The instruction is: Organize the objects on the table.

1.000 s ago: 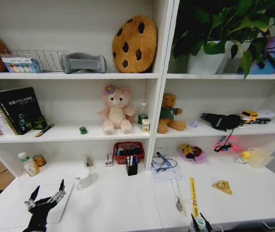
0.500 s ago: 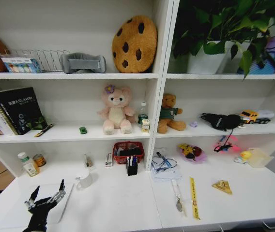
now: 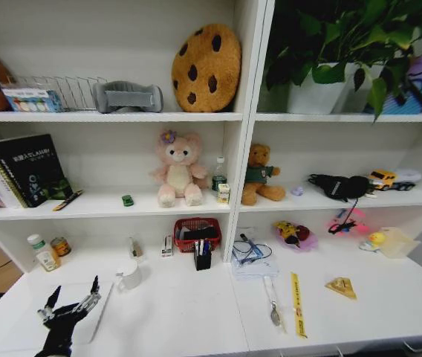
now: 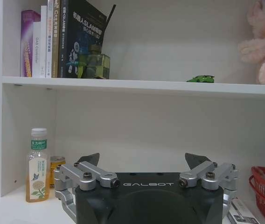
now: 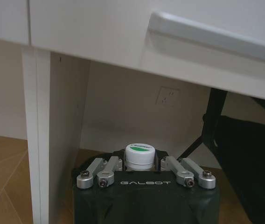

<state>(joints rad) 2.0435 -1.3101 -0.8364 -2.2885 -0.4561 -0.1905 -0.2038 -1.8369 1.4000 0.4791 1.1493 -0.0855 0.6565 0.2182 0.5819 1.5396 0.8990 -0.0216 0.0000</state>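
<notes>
Left gripper [image 3: 68, 300] hovers low over the table [image 3: 196, 312] at about 8 o'clock in the head view, fingers spread wide, nothing between them. It sits above the laptop [image 3: 85, 327] lying flat there.

Right gripper [image 5: 144, 162] is down below the table's front edge, beside a white leg, fingers closed around the bottle [image 5: 139, 156], green-and-white cap up.

Toy car [image 3: 127, 200] stands on the lower shelf, at 9 o'clock from the pink plush [image 3: 177, 169].

Second capped bottle [image 3: 44, 253] stands at the table's back, 9 o'clock side, touching or just beside a small can [image 3: 61, 246]. Red basket [image 3: 196, 233] near centre.
</notes>
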